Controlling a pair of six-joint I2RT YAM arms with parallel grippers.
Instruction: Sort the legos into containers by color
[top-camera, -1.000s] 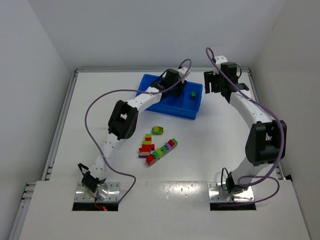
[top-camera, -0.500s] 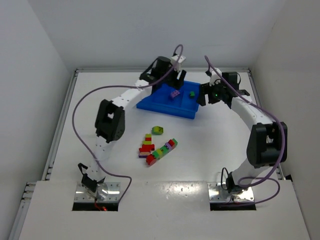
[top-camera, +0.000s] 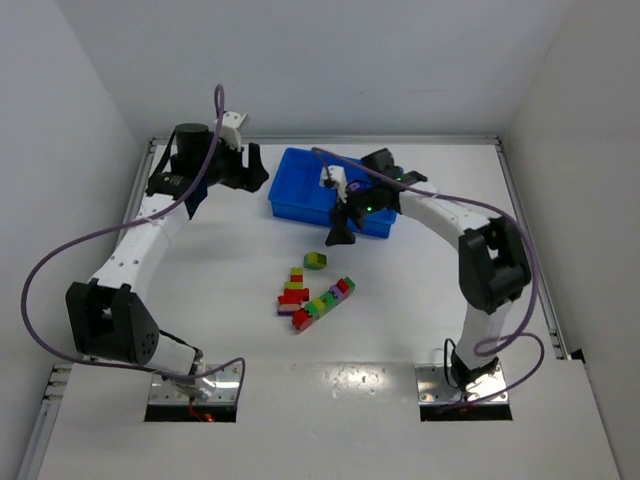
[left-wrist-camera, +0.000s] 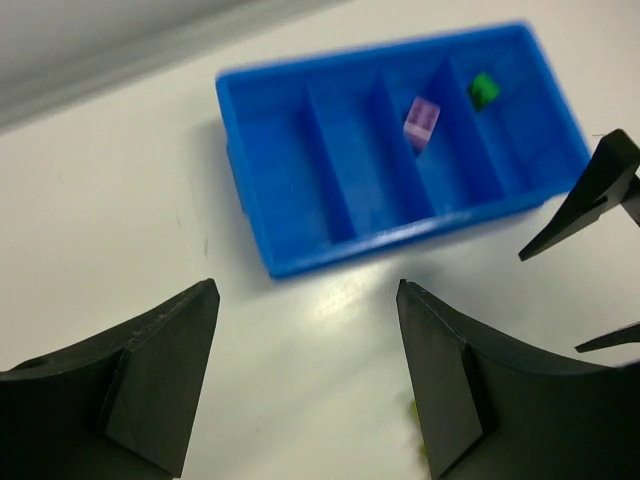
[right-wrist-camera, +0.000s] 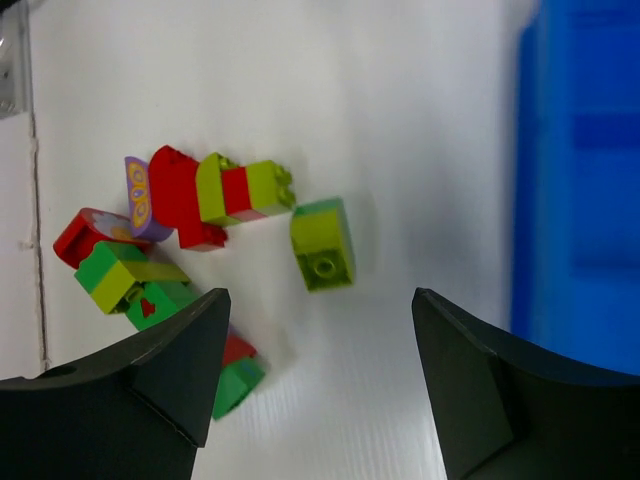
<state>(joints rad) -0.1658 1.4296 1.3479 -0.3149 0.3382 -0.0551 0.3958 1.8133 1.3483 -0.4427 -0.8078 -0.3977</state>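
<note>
The blue tray (top-camera: 295, 190) stands at the table's back middle. In the left wrist view the tray (left-wrist-camera: 280, 140) holds a purple brick (left-wrist-camera: 421, 120) in its third compartment and a green brick (left-wrist-camera: 484, 88) in its fourth. My left gripper (top-camera: 252, 170) is open and empty, just left of the tray, over bare table (left-wrist-camera: 308, 290). My right gripper (top-camera: 340, 232) is open and empty at the tray's near edge, above a lime-green brick (top-camera: 315, 260). In the right wrist view that brick (right-wrist-camera: 322, 245) lies just ahead of the right gripper (right-wrist-camera: 320, 300).
Multicoloured strips of bricks (top-camera: 318, 298) lie in front of the lime-green brick, also in the right wrist view (right-wrist-camera: 170, 230). The right arm reaches across the tray's right end. The right gripper's fingertips (left-wrist-camera: 585, 205) show in the left wrist view. White walls close in the table.
My left arm has swung left, away from the tray, leaving the purple brick inside. My right arm has moved from right of the tray across it toward the loose bricks.
</note>
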